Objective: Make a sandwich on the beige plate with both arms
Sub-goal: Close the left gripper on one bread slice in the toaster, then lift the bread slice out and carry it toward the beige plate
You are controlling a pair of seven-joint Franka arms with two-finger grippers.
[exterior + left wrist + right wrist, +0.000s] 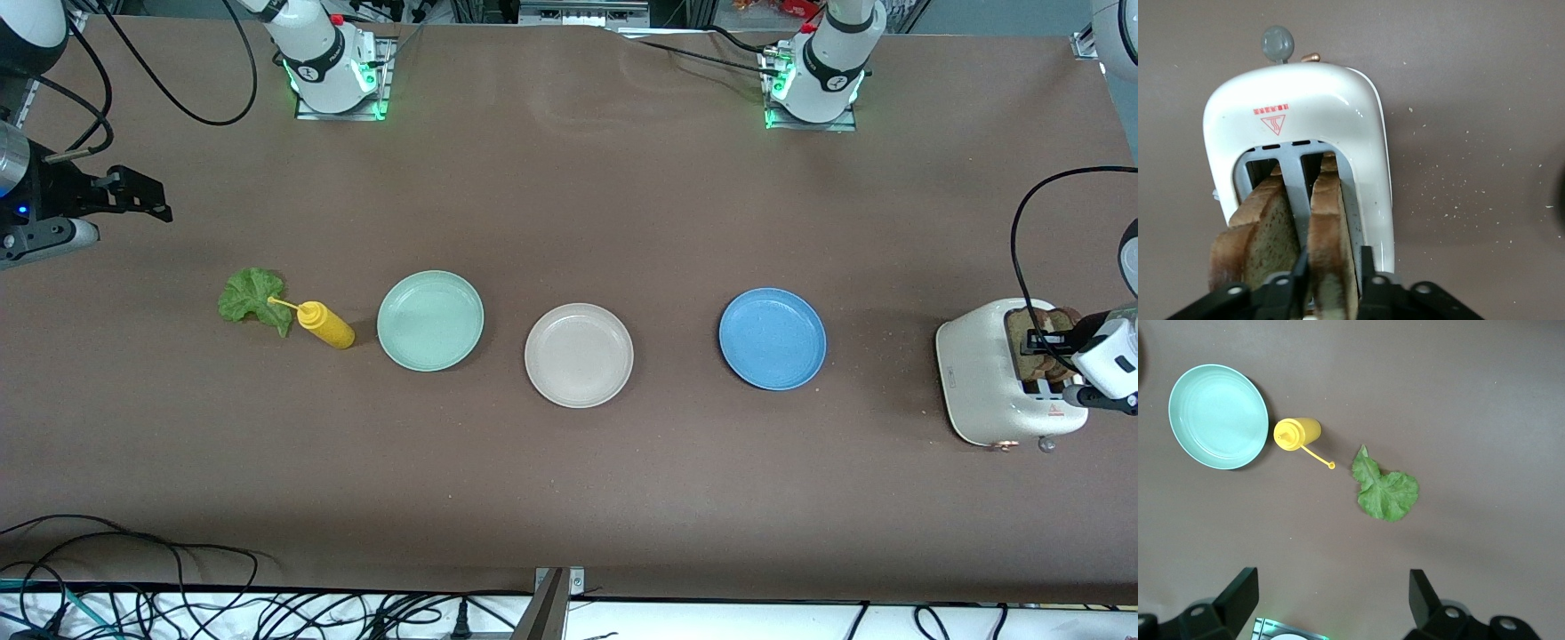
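Note:
Two brown bread slices stand in the slots of a white toaster (978, 382) at the left arm's end of the table. My left gripper (1047, 341) (1331, 273) is down over the toaster, closing on one bread slice (1328, 220). The second slice (1265, 227) stands beside it in the neighbouring slot. The beige plate (579, 355) lies bare at the table's middle. A green lettuce leaf (253, 298) (1386, 490) lies toward the right arm's end. My right gripper (133, 200) (1335, 593) hangs open and empty above that end of the table.
A mint-green plate (430, 320) and a blue plate (772, 339) flank the beige one. A yellow squeeze bottle (325, 325) lies between the lettuce and the mint plate. Crumbs dot the table beside the toaster (1305, 100). Cables run along the front edge.

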